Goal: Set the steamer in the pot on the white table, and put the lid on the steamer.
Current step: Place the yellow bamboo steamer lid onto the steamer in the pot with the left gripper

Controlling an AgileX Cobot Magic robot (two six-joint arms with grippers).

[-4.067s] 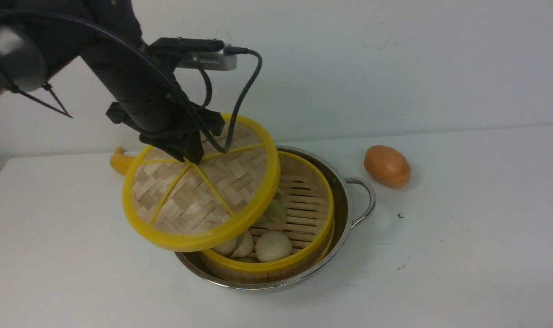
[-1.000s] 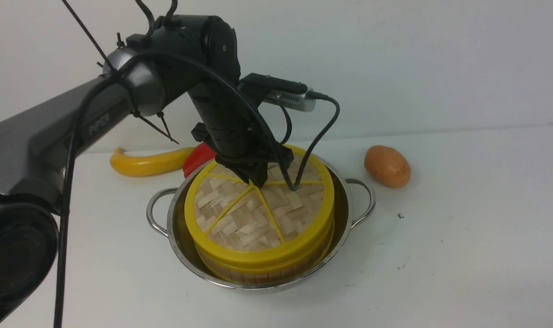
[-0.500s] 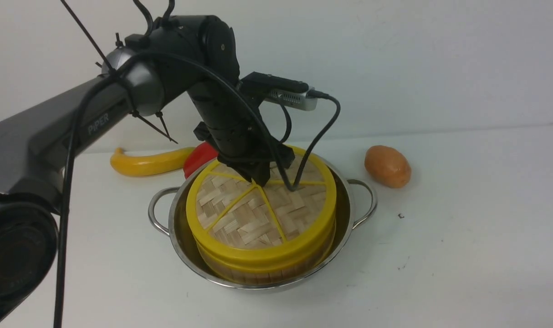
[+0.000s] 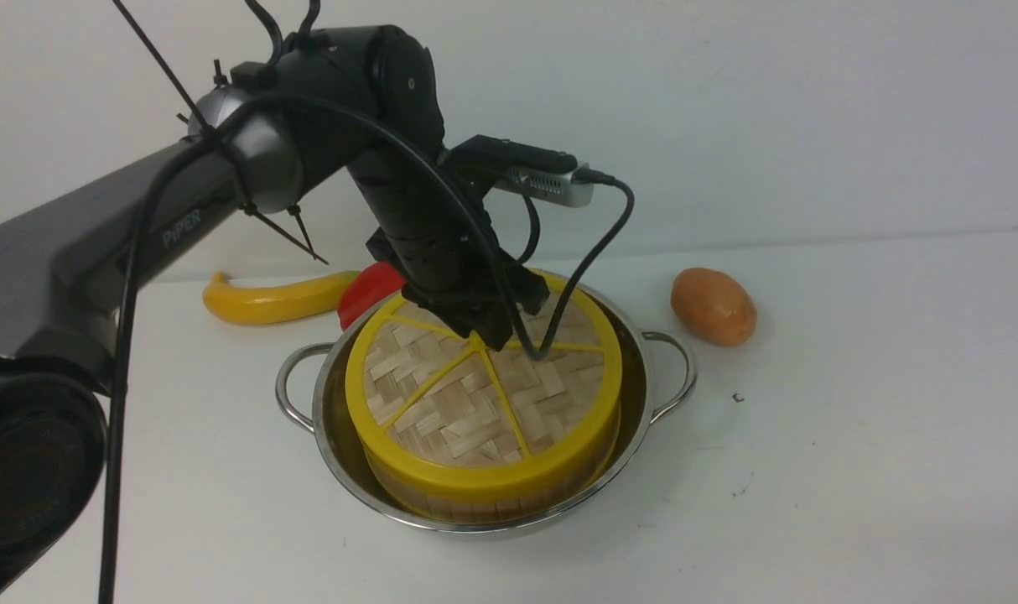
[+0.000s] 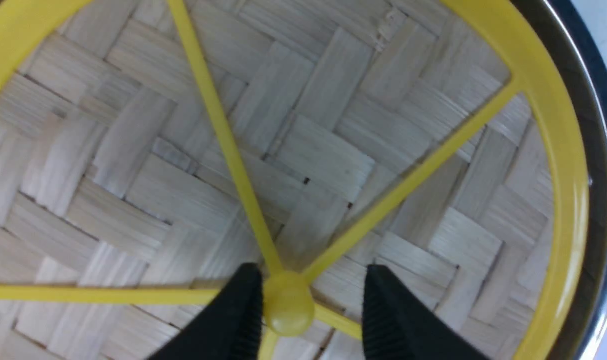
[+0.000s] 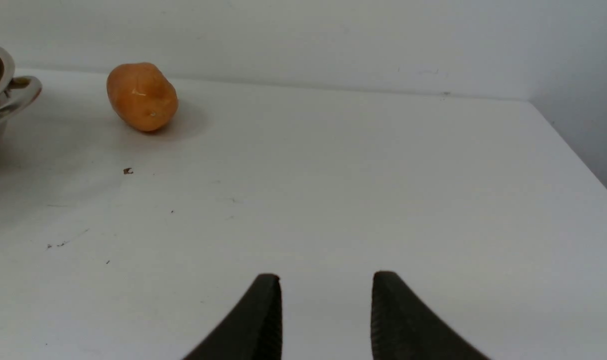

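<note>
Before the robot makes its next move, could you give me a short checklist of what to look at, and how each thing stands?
- Steamer sits inside the pot: ok.
- Lid covers the steamer and looks level on it: ok.
- Left tool is open, its fingers apart around the lid's yellow knob: ok.
- Left tool is lifted clear of the lid: not ok, the fingers are down at the knob.
- Right tool is open with nothing between its fingers: ok.
- Buns inside the steamer lie tidy: cannot tell, the lid hides them.
</note>
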